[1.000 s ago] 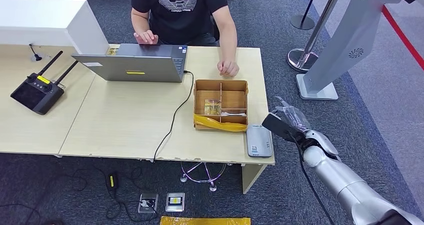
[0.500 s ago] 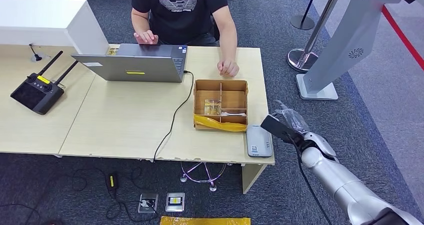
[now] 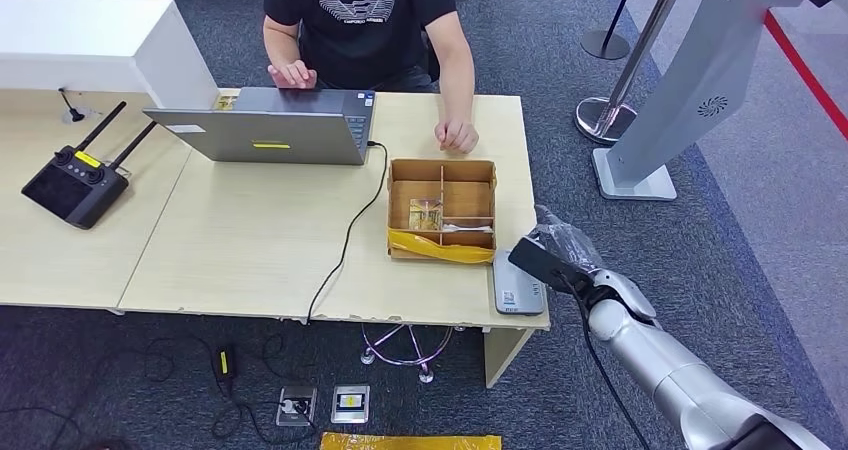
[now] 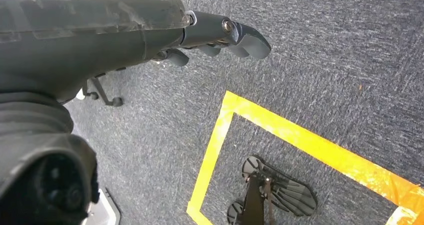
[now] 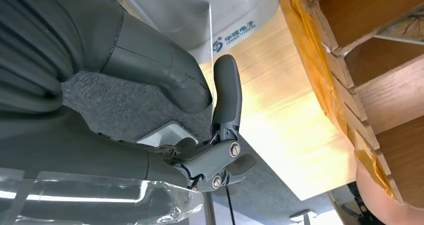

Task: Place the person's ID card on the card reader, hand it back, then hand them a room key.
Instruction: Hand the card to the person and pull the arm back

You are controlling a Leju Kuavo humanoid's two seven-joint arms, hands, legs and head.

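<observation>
- Grey card reader (image 3: 518, 282) lies flat at the near right corner of the counter (image 3: 250, 240), just beside the cardboard box (image 3: 442, 210) with its divided compartments.
- Right hand (image 3: 555, 253) is at the counter's right edge, partly over the reader's outer side in the head view.
- Right wrist view: the thumb (image 5: 165, 67) and a dark finger (image 5: 226, 92) are pressed together on a thin pale edge, which I take to be the ID card (image 5: 212, 60). It is seen edge-on, so no face or print can be read.
- Card is clamped in the right hand, above or at the reader (image 5: 200, 10); whether it touches the reader's surface I cannot tell.
- Left hand (image 4: 220, 32) hangs over the carpet with fingers curled in and nothing in them.
- Person (image 3: 365, 20) sits at the far side of the counter, one hand (image 3: 292, 73) at the laptop (image 3: 270, 125), the other hand (image 3: 456, 136) resting near the box.
- Box holds small items; which, if any, is the room key is too small to tell.
- Progress, as a judgement: first step in hand, card being brought to the reader and not yet laid down.
- Left to do: set the card on the reader, hand it back, hand over a room key.
</observation>
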